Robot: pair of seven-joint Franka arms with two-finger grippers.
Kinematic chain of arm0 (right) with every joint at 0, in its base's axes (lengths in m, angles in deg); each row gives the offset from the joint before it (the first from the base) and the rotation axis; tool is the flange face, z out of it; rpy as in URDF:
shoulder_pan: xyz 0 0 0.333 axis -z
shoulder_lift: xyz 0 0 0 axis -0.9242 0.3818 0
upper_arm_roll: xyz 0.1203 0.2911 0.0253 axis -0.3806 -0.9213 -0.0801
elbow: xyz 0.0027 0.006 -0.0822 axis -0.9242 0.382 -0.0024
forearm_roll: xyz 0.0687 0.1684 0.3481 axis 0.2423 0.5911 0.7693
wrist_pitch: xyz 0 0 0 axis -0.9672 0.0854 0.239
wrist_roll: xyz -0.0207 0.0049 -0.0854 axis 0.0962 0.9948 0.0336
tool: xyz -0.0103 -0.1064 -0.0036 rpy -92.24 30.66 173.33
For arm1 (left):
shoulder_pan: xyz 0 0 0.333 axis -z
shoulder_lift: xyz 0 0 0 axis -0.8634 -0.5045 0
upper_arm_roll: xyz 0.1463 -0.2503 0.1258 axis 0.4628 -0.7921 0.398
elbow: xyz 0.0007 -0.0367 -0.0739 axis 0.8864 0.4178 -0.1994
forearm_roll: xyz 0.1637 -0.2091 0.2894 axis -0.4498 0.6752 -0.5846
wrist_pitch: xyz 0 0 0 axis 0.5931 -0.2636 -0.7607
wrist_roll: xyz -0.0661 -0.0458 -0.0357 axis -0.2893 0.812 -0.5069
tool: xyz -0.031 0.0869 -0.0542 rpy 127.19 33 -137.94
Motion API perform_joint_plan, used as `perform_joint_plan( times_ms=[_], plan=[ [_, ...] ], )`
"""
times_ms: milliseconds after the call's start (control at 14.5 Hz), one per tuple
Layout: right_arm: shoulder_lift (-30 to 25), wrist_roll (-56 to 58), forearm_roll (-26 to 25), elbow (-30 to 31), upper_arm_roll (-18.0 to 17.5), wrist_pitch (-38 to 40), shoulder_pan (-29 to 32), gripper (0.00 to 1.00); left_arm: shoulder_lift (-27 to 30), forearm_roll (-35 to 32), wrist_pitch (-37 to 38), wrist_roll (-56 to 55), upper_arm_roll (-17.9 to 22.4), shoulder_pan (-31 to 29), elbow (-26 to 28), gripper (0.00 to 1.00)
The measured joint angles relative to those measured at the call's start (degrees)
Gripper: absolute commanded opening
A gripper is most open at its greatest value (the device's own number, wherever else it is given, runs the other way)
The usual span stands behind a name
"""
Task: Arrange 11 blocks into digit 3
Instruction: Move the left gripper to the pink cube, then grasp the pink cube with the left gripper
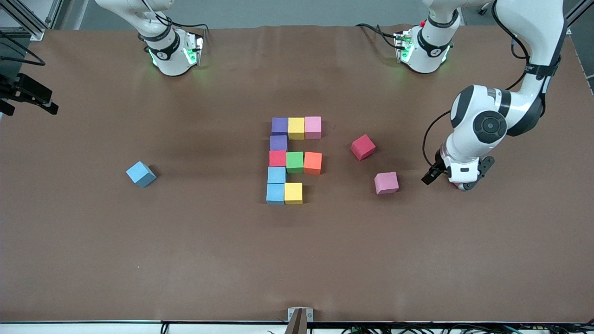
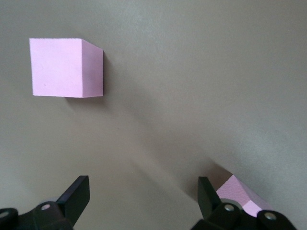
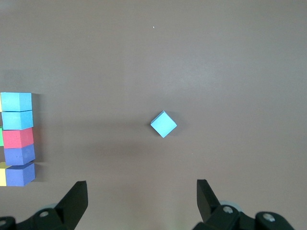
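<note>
Ten blocks form a blocky figure (image 1: 287, 160) mid-table: purple, yellow and pink in the bar farthest from the front camera, red, green and orange in the middle bar, blue and yellow in the nearest bar, with purple and blue links. Loose blocks are a red one (image 1: 363, 147), two pink ones (image 1: 386, 183) (image 2: 67, 67) and a blue one (image 1: 141, 174) (image 3: 163, 124). My left gripper (image 1: 465, 180) (image 2: 144, 191) hangs open and empty low over the table, beside one pink block. The other pink block (image 2: 240, 194) shows by one fingertip. My right gripper (image 3: 142, 191) is open high over the blue block's area.
My right gripper (image 1: 28, 93) juts in at the right arm's end of the table. A small bracket (image 1: 300, 315) sits at the edge nearest the front camera. The figure's blue, red and purple column (image 3: 19, 138) shows in the right wrist view.
</note>
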Motion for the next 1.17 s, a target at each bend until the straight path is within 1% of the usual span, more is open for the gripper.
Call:
perform_joint_plan(
  times_ms=[138, 276, 552, 828, 1174],
  plan=[
    [0.0, 0.0, 0.0, 0.0, 0.0, 0.0, 0.0, 1.0, -0.3, 0.0, -1.2, 2.4, -0.4, 0.2, 0.6, 0.99],
    [0.0, 0.0, 0.0, 0.0, 0.0, 0.0, 0.0, 1.0, -1.4, 0.0, -2.6, 6.6, -1.0, 0.5, 0.6, 0.95],
    [0.0, 0.0, 0.0, 0.0, 0.0, 0.0, 0.0, 1.0, -5.1, -0.1, -7.3, 9.3, -3.6, 1.1, 0.5, 0.94],
    [0.0, 0.0, 0.0, 0.0, 0.0, 0.0, 0.0, 1.0, -7.0, -0.1, -8.0, 13.8, -4.9, 2.1, -0.5, 0.94],
    [0.0, 0.0, 0.0, 0.0, 0.0, 0.0, 0.0, 1.0, -8.3, -0.1, -8.1, 14.6, -5.0, 4.7, -2.7, 0.94]
  ],
)
